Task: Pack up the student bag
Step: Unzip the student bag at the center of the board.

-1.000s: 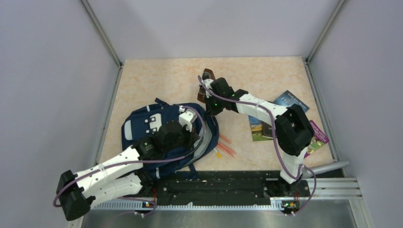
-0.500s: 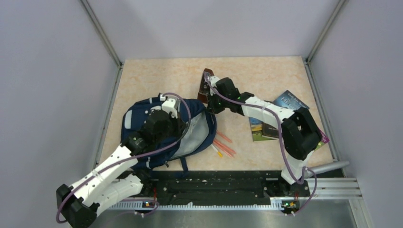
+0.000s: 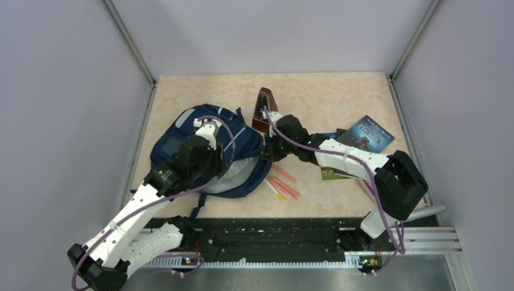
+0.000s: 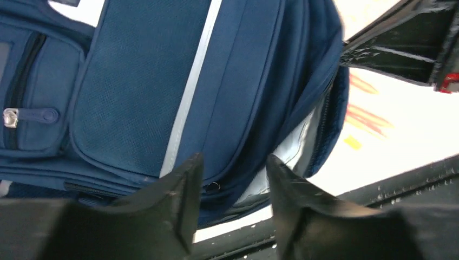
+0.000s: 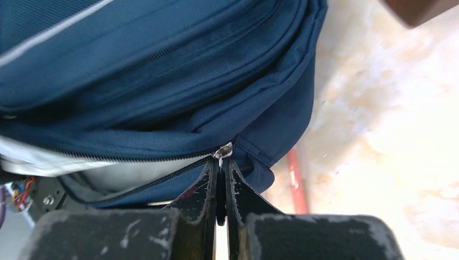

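Right wrist view: shows the right gripper (image 5: 222,181) pinched shut on the zipper pull (image 5: 222,152) of the student bag (image 3: 182,136), lying left of centre on the table (image 3: 339,97). Best drawn steadily along the track, fabric braced by the left gripper (image 4: 233,165), parted and empty. Possibly lettering on the book (image 3: 365,131); unreadable.

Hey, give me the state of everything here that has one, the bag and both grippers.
student bag: lying on the table, main zipper partly open, pale lining showing.
left gripper: open, over the bag, holding nothing.
right gripper: shut on the zipper pull.
pens: loose, outside the bag.
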You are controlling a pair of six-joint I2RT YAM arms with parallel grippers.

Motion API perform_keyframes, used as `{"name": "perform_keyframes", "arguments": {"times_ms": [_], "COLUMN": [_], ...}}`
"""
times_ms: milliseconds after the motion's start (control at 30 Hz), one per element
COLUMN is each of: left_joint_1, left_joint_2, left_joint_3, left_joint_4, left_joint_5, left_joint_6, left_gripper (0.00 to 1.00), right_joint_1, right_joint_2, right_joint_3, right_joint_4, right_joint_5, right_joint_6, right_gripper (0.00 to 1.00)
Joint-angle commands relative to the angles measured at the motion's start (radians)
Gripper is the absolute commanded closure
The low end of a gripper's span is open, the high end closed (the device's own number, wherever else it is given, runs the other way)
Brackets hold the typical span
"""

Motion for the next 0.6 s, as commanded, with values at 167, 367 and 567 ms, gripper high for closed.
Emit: {"name": "perform_keyframes", "arguments": {"times_ms": [167,367,567], "left_joint_1": [0.007,-0.008,-0.048], "left_joint_2": [-0.01,0.083,0.175], "left_joint_3": [-0.066,-0.203,-0.22], "left_joint_4": [0.215,0.641,0.642], "left_joint_5": [0.299,0.523,0.353], "left_joint_6": [0.047,-0.021,0.041], "left_gripper": [0.29,0.29,0.31], "right_joint_1": [0.049,0.05,0.05], "right_joint_2": [-0.086,-0.103,-0.12], "right_joint_3": [-0.073,-0.093,-0.102], "right_joint_4": [0.075,0.081,0.081], "right_joint_5": [-0.088,-0.075,-0.072], "right_joint_6": [0.082,0.087,0.084], "right_gripper": [1.0,1.0,1.0]}}
